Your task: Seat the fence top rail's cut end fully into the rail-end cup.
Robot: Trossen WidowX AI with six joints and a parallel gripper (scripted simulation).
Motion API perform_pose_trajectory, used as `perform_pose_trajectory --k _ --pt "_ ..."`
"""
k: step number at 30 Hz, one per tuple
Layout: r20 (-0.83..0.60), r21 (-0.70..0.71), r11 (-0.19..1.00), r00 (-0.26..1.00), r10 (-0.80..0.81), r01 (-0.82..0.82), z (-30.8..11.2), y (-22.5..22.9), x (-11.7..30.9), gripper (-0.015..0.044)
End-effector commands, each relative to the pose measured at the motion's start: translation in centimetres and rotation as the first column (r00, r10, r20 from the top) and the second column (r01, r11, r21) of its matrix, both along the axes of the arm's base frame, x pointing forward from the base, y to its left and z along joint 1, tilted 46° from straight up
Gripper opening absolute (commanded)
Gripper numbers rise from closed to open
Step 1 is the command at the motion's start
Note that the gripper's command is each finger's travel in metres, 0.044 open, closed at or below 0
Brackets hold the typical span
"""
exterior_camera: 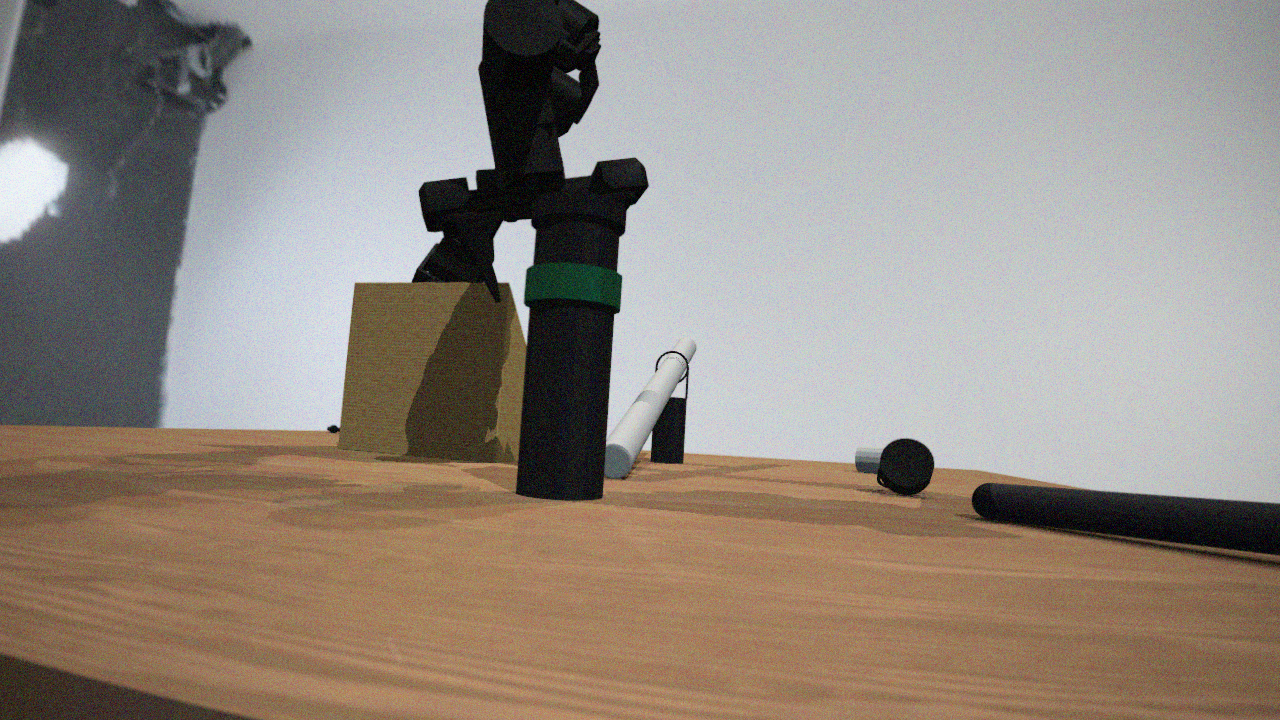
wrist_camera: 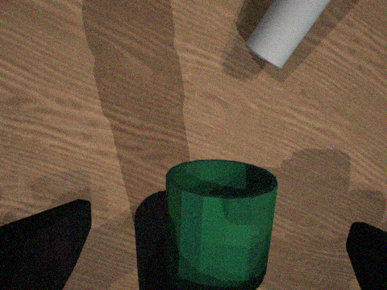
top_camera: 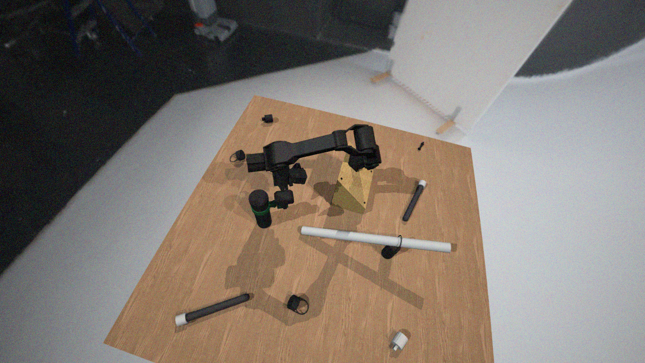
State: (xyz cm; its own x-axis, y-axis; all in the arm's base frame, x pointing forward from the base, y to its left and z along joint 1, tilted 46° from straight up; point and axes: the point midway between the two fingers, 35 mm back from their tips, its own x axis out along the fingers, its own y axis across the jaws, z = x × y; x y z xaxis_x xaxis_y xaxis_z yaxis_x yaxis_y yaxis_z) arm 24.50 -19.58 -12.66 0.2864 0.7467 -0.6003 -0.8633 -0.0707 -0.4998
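Note:
The white top rail point(top_camera: 374, 238) point(exterior_camera: 648, 402) point(wrist_camera: 290, 32) passes through the ring of the loop cap on the short post point(top_camera: 387, 252) point(exterior_camera: 668, 434). Its near end is low, at or close to the table and apart from the cup; its far end is raised. The big black post point(top_camera: 263, 220) point(exterior_camera: 565, 402) stands upright with the green brace band point(exterior_camera: 572, 286) a little below its cap. The green rail-end cup point(wrist_camera: 226, 242) hangs from the band, its mouth facing away from the post. My gripper point(wrist_camera: 221, 225) is open, with the cup between its spread fingers in the wrist view. The top and exterior views mostly hide the fingertips.
A tan block point(top_camera: 353, 187) point(exterior_camera: 393, 358) is under the arm's base. A dark rod point(top_camera: 216, 307) point(exterior_camera: 1127, 517) lies at the front left, another dark rod point(top_camera: 412, 202) at the right. A loose loop cap point(top_camera: 294, 302) and a small white fitting point(top_camera: 399, 339) lie nearer the front.

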Motion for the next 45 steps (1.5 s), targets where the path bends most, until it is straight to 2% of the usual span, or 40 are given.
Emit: perform_pose_trajectory --k 1,26,39,41,44,45 --pt "0.002 0.005 1.000 1.000 -0.001 0.001 -0.4 0.7 0.2 0.0440" --pt "0.038 -0.014 1.000 0.999 0.026 -0.025 -2.6 3.8 1.2 0.0440" --pt "0.038 -0.015 1.000 0.999 0.026 -0.025 -2.6 3.9 1.2 0.0099" --pt "0.038 -0.015 1.000 0.999 0.026 -0.025 -2.6 3.9 1.2 0.0085" --pt "0.027 -0.013 1.000 1.000 0.014 -0.014 -2.6 3.9 1.4 0.0007" --pt "0.020 -0.013 1.000 1.000 0.008 -0.007 -2.6 3.9 1.4 0.0000"
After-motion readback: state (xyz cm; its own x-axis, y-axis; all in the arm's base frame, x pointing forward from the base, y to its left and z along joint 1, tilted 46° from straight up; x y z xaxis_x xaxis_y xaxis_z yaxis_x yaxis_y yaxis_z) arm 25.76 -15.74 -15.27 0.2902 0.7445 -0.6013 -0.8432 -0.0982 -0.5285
